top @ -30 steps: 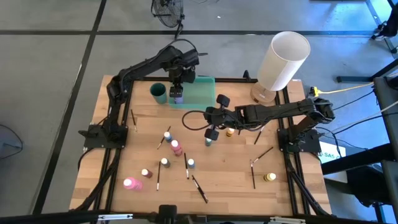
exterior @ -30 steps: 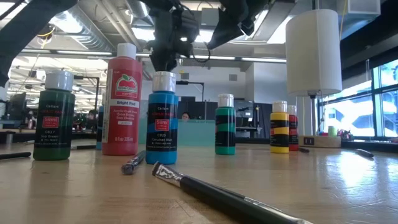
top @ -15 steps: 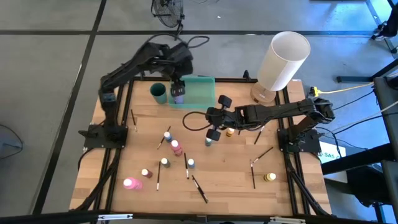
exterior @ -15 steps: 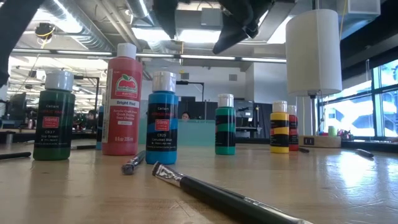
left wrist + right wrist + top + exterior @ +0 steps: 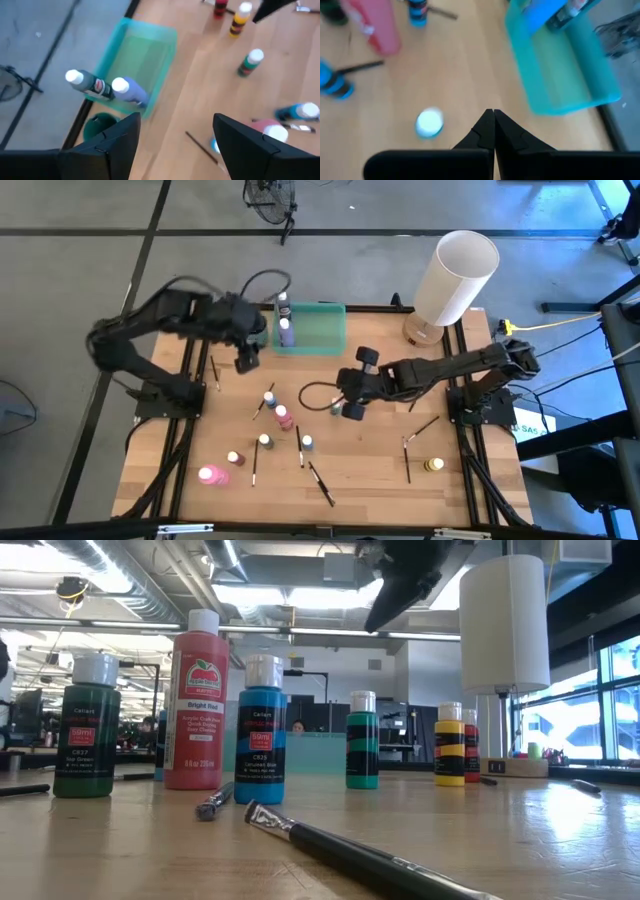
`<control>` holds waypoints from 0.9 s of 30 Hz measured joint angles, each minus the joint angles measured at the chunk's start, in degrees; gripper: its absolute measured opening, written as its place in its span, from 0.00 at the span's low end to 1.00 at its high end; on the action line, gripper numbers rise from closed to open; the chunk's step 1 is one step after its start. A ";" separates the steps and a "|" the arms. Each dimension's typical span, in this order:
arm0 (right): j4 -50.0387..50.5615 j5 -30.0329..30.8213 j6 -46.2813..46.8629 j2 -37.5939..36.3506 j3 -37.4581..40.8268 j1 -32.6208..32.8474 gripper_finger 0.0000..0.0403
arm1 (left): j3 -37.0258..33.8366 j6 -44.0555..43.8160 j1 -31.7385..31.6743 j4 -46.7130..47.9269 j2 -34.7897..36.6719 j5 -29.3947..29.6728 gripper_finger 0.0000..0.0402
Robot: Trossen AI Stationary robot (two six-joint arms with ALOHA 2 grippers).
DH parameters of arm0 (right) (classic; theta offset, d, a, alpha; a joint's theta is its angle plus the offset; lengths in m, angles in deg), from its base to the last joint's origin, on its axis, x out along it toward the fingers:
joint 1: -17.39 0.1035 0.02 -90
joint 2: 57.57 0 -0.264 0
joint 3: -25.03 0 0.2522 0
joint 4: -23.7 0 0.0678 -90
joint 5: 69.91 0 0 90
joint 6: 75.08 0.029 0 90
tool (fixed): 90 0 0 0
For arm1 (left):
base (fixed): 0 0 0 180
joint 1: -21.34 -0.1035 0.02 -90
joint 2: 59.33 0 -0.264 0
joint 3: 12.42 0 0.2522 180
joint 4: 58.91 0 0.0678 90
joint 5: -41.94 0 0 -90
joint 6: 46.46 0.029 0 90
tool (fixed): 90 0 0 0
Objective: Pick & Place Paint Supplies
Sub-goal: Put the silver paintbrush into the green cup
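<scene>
Left gripper: the left gripper (image 5: 245, 358) hangs over the table's far left part, to the left of the green tray (image 5: 325, 315); its jaws stand wide apart with nothing between them.
Right gripper: the right gripper (image 5: 350, 402) hangs well above the table near its middle, jaws pressed together and empty, above a small green bottle (image 5: 335, 409) with a white cap.
Already in the tray: a purple bottle (image 5: 130, 91) and a dark green one (image 5: 89, 85) stand upright at the tray's left end.
Left on the wood: a big red bottle (image 5: 197, 700), a blue bottle (image 5: 261, 730), a dark green bottle (image 5: 86, 726), a pink bottle (image 5: 212, 475) near the front left, a yellow bottle (image 5: 433, 465) at front right, and thin paintbrushes (image 5: 321, 482) scattered between them.
How the bottles look to handle: light, stiff plastic, smooth and probably a bit slippery; narrow bases, so a sideways nudge could tip one.
Where to grip a bottle: across the body just under the cap, where the sides are straight.
How the brushes look to handle: thin, rigid, flat on the wood; best pinched across the middle of the handle, and likely to roll away.
Nearby obstacle: the white lamp (image 5: 455, 277) stands at the far right corner, well apart from both grippers.
</scene>
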 joint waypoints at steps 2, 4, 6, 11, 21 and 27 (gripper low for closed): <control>3.74 -2.14 2.45 0.00 0.01 0.59 0.00 | -8.39 -1.41 3.57 -6.11 4.72 2.40 0.62; 8.48 -4.90 4.93 0.00 0.01 1.08 0.01 | -16.77 -1.09 6.77 -13.29 8.95 3.54 0.62; 12.78 -7.68 6.56 0.00 0.01 1.72 0.04 | -25.18 0.29 9.42 -20.62 13.19 4.49 0.62; 16.60 -10.53 13.27 0.00 0.01 3.41 0.14 | -42.91 1.02 13.19 -36.58 22.85 5.45 0.61; 26.01 -23.23 42.60 0.00 -0.01 3.45 0.41 | -61.13 4.18 15.62 -58.82 35.82 3.81 0.61; 36.83 -29.28 57.66 0.31 -0.01 4.60 0.43 | -72.28 6.90 17.06 -77.12 39.14 -0.19 0.62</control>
